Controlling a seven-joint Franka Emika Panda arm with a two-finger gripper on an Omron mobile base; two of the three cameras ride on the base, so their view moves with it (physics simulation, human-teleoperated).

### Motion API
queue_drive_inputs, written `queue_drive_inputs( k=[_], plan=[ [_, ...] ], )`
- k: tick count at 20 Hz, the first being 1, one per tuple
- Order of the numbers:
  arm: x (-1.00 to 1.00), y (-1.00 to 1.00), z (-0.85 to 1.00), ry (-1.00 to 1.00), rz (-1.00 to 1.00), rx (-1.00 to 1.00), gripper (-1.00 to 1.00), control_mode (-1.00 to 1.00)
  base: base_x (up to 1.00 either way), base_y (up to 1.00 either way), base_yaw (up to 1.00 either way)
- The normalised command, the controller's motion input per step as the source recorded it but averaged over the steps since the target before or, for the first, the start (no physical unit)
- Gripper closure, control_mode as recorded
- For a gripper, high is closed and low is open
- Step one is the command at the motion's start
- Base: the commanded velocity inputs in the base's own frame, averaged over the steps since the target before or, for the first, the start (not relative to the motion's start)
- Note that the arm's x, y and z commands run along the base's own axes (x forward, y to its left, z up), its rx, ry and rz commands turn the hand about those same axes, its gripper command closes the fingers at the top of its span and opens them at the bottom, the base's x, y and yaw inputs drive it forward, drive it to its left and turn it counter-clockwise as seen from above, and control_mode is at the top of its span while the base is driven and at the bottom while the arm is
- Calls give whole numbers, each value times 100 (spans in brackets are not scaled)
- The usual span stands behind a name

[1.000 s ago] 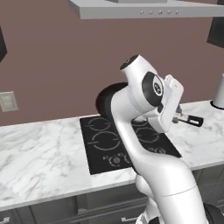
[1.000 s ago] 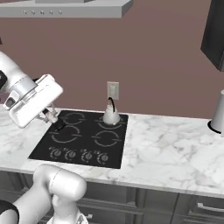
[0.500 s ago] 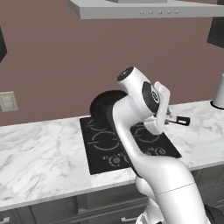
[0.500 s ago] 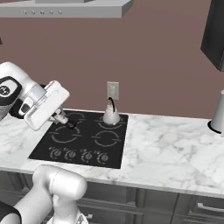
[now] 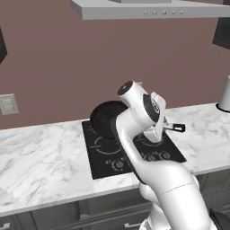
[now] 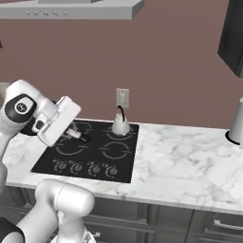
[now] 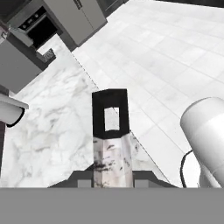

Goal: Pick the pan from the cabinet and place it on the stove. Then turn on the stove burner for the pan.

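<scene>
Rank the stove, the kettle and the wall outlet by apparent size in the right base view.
1. stove
2. kettle
3. wall outlet, though it looks close to the kettle in size, so that order is unsure.

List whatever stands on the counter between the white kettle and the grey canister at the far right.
Nothing stands there. In the right base view, past the kettle comes a strip of the stove, then bare marble counter up to the canister.

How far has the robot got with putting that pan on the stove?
Done: the pan is out of the cabinet and over the back of the stove. In hand: the gripper is shut on the pan's handle; whether the pan rests on the glass or hangs just above it is unclear. Left: release it, then turn on that burner at the front knobs.
</scene>
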Motion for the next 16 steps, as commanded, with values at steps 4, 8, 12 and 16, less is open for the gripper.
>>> queue_drive_inputs(
  k=[4, 8, 12, 16],
  plan=[
    [33, 0, -33, 9, 0, 0, 100, -100, 0, 0, 0],
    [24, -2, -37, 13, 0, 0, 100, -100, 0, 0, 0],
    [24, 0, -38, 14, 2, 0, 100, -100, 0, 0, 0],
    [31, -6, -29, 12, 6, 0, 100, -100, 0, 0, 0]
  ],
)
